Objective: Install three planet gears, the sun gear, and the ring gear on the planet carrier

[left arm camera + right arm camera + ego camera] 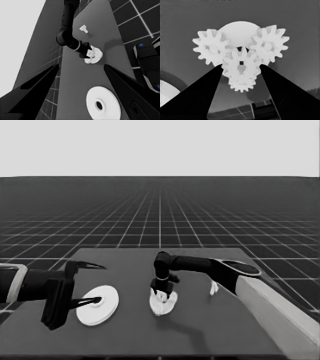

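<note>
The smaller round part [161, 307] lies mid-table with toothed gears on it. In the right wrist view it [238, 31] carries one gear [211, 49] on one side, another gear [269, 45] on the other and a third [241, 85] nearest the camera. A fourth gear [241, 65] with a square hole sits over the part's middle, partly covering the third, with my right gripper [162, 293] shut on its sides. The larger round part [98, 306] lies at the table's left, under my waiting left gripper [92, 284], which is open and holds nothing.
A thin white piece [214, 287] lies on the table right of the smaller round part, beside the right arm. Dark machinery with blue lights [147, 62] shows past the table's edge in the left wrist view.
</note>
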`<state>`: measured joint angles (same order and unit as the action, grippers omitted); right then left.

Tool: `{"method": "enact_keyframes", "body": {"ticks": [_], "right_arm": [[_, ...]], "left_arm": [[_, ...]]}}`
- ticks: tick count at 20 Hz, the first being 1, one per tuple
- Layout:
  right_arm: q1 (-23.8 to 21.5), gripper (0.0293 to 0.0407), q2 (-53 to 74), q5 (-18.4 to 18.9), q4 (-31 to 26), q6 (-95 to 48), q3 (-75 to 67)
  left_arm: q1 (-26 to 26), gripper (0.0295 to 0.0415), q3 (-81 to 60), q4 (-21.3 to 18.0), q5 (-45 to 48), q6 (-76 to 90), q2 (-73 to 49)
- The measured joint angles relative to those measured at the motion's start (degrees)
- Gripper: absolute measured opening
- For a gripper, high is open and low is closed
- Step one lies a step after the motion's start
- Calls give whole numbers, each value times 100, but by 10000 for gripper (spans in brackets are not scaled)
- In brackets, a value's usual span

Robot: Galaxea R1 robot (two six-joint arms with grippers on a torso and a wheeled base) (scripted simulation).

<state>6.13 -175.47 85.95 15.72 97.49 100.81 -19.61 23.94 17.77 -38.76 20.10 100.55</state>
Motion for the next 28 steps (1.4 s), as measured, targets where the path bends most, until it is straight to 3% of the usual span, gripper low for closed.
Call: {"method": "enact_keyframes", "body": {"ticks": [28], "right_arm": [[0, 309, 0, 0, 0, 1680, 0]], "left_arm": [[0, 385, 0, 0, 0, 0, 0]]}}
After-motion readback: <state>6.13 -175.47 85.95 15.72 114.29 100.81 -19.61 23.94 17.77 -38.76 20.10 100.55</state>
